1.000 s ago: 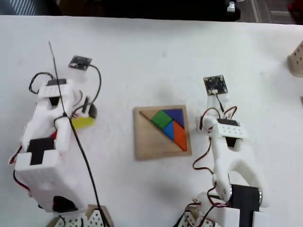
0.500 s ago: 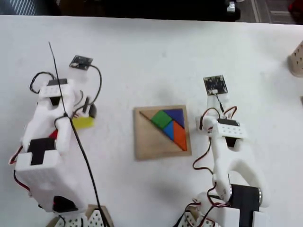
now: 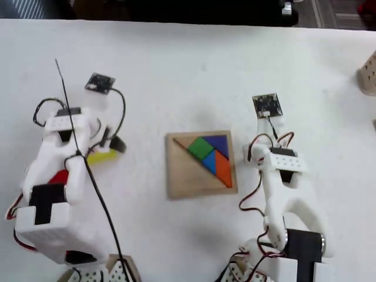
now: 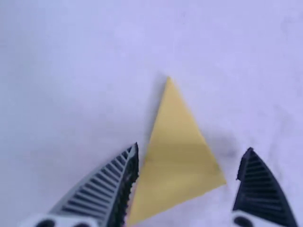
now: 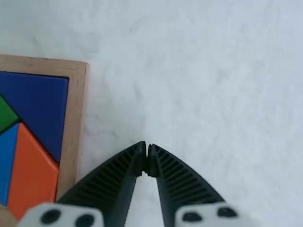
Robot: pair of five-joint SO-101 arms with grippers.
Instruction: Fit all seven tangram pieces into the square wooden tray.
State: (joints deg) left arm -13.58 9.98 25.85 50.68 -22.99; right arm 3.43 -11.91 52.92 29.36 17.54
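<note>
Apex of yellow triangle (image 4: 173,125) points away from my left end effector (image 4: 191,149), which stands spread astride it. My right end effector (image 5: 146,159) is closed.

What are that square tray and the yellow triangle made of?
The tray looks like bare pale wood: its rim is tan and unpainted. The yellow triangle is flat and matte, probably painted wood, possibly plastic.

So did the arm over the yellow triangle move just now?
Yes. The left arm slid a little toward the near left, away from the wooden tray, which stayed put.
</note>
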